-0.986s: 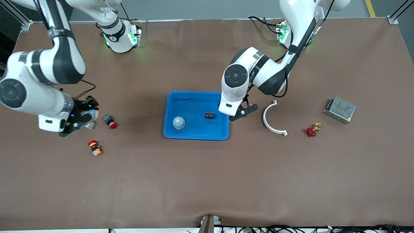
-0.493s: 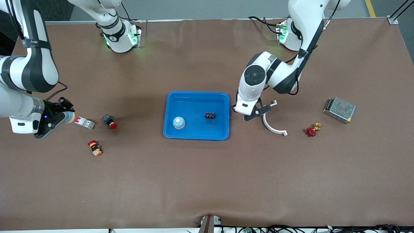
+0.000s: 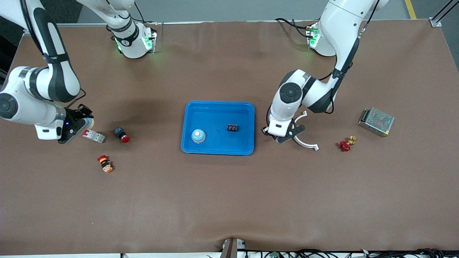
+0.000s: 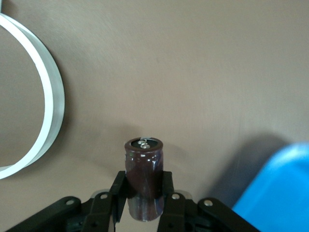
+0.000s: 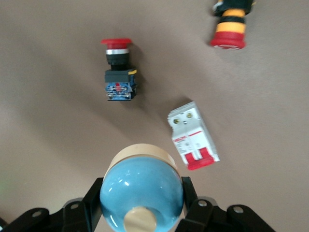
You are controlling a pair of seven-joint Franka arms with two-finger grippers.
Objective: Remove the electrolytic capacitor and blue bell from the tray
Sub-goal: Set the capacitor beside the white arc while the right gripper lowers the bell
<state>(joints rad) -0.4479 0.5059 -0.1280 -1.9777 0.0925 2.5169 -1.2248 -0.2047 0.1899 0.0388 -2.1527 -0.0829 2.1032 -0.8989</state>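
Front view, near to far. Orange-and-red push button (image 3: 105, 163) lies on the table toward the right arm's end, not involved. Tray (image 3: 217, 152) sits mid-table and holds a blue bell (image 3: 198, 136) near its front rim, plus a small black terminal block (image 3: 232, 127) a bit farther in.

Left gripper (image 4: 144, 195) is clamped on the capacitor (image 4: 144, 176), upright, over bare table between the tray and the white curved strip (image 3: 299, 142). It's clear of the tray rim and not set down yet.

Right gripper (image 5: 142, 198) is closed around a second blue bell (image 5: 141, 191), over the table just beside the red-and-white breaker (image 3: 94, 136), well away from the tray.

My read:
- Capacitor is out of the tray.
- One bell is out of the tray.
- Both need lowering and releasing.
- I can't tell whether the bell in the tray also has to come out.
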